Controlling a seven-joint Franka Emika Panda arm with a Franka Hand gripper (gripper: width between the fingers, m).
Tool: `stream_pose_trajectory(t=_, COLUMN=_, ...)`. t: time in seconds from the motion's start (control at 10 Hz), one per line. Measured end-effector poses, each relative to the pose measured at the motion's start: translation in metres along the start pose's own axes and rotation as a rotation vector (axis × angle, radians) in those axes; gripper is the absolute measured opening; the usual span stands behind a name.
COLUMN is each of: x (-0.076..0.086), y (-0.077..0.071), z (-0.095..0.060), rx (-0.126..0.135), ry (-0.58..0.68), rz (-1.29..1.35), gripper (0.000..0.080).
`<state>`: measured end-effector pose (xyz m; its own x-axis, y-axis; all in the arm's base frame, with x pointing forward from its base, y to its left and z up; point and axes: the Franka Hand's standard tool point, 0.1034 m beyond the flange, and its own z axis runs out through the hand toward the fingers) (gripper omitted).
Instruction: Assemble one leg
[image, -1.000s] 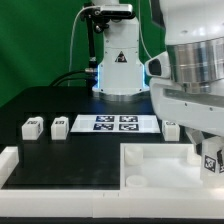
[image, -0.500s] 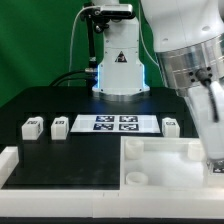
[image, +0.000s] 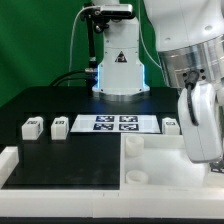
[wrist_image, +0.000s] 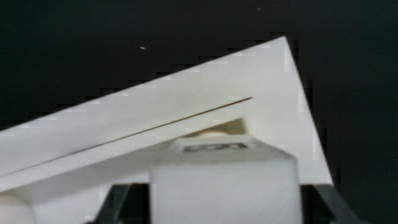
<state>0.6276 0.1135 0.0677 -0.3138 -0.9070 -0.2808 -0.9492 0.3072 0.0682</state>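
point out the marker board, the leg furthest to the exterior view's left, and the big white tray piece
marker board (image: 113, 124), exterior view, middle of the flat sheet between its tags
leg furthest left (image: 32, 127), exterior view, on its tagged front face
big white tray piece (image: 150, 176), exterior view, on its bare floor near the front

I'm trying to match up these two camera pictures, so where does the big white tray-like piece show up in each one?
Exterior view: the tray-like piece fills the foreground from the centre to the exterior view's right, in front of the marker board.
Wrist view: one corner of it shows as a white wedge against the black table, behind the leg.
Shared landmark: the tool over the piece.
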Motion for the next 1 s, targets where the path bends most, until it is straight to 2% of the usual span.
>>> stream_pose_trajectory(t=0.1, x=0.000, y=0.000, z=0.000, rx=0.000, ry=0.000, rz=-0.001, gripper=0.0473)
stream_pose_trajectory(t=0.2, x=0.000, y=0.000, z=0.000, rx=0.000, ry=0.000, rz=-0.001, gripper=0.0587)
stream_pose_trajectory(t=0.3, x=0.000, y=0.002, z=0.000, rx=-0.006, ry=0.000, rz=-0.030, gripper=0.0587)
stream_pose_trajectory(t=0.4, x=0.001, y=0.009, z=-0.004, rx=-0.019, ry=0.001, rz=-0.065, gripper=0.0637)
stream_pose_trajectory(t=0.7, x=-0.002, y=0.025, z=-0.032, rx=-0.006, ry=-0.006, rz=-0.063, gripper=0.0646)
stream_pose_trajectory(t=1.0, x=-0.001, y=0.029, z=-0.029, rx=-0.013, ry=-0.003, rz=-0.059, gripper=0.0648)
